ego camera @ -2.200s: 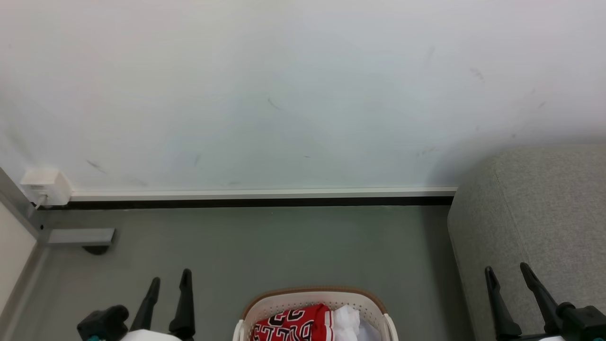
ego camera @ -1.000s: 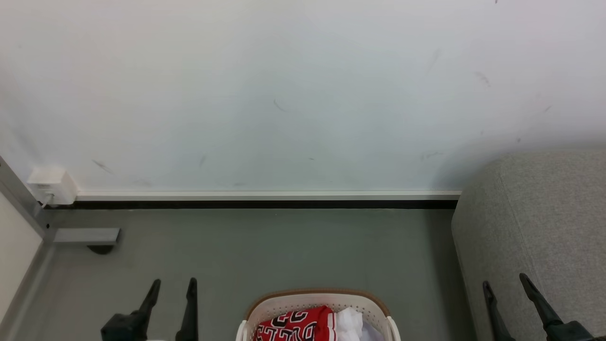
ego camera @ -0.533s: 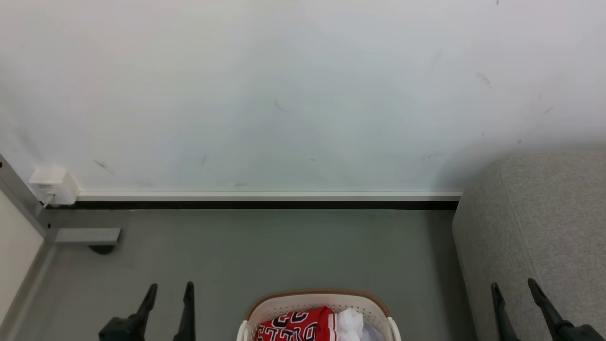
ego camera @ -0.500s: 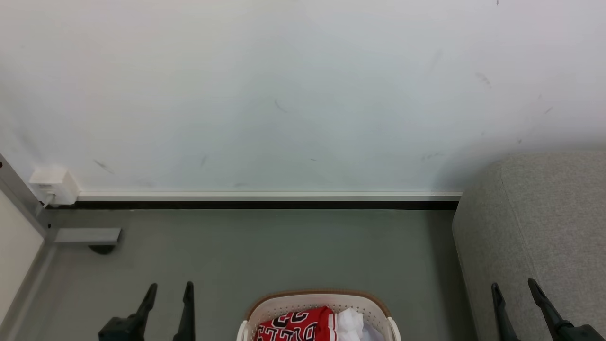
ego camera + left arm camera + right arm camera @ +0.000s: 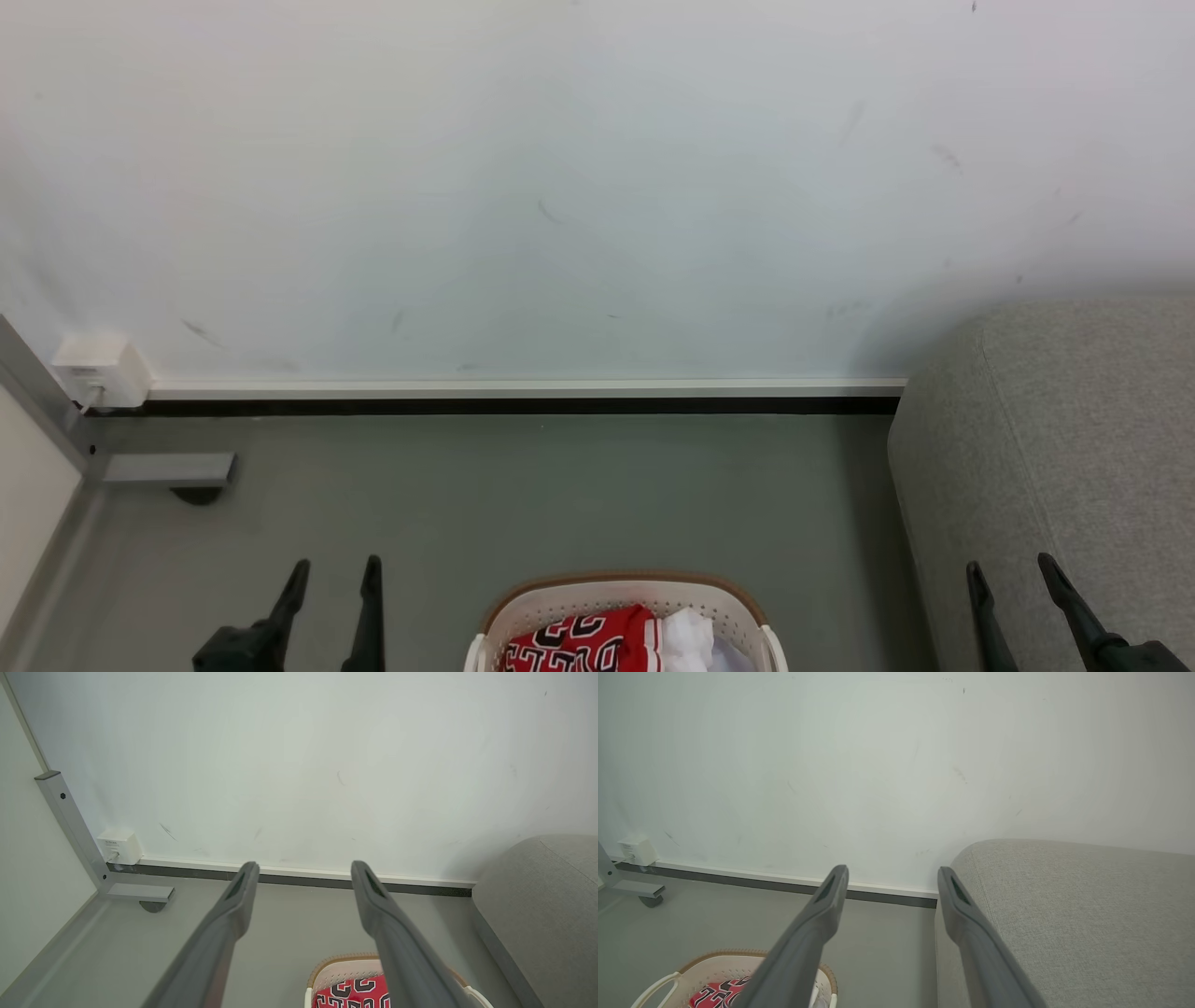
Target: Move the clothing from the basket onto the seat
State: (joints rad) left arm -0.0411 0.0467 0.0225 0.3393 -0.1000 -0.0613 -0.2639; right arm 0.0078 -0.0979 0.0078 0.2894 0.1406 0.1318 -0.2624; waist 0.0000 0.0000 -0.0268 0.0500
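Two grippers, both empty. Left gripper (image 5: 336, 564): fingers spread apart, nothing between them. Right gripper (image 5: 1009, 563): the same, spread and empty.

Clothing (image 5: 579, 640) is in the basket (image 5: 620, 579), none on the seat (image 5: 1074, 439). Red fabric with black-and-white lettering lies at the left of the basket, white fabric touching it on the right. The basket stands on the grey floor (image 5: 560, 485), cut off by the bottom edge of the head view.

Risks, as judged:
- Most of the basket is out of the head view, so a reach down now would be poorly aimed; a finger could strike the rim or catch a wall hole and drag or tip the basket.
- The fabric looks thin and shiny; a shallow pinch may slip, or take red and white pieces together.
- Bare floor lies between basket and seat; a low carry could trail a hem on it or drop the piece short.

Position: the basket lies between the two grippers, the left one to its left over the floor, the right one against the seat's near side. Both sets of fingers point past the clothing toward the wall (image 5: 597, 187); each wrist view has the clothing low, beneath the fingers. No contact.
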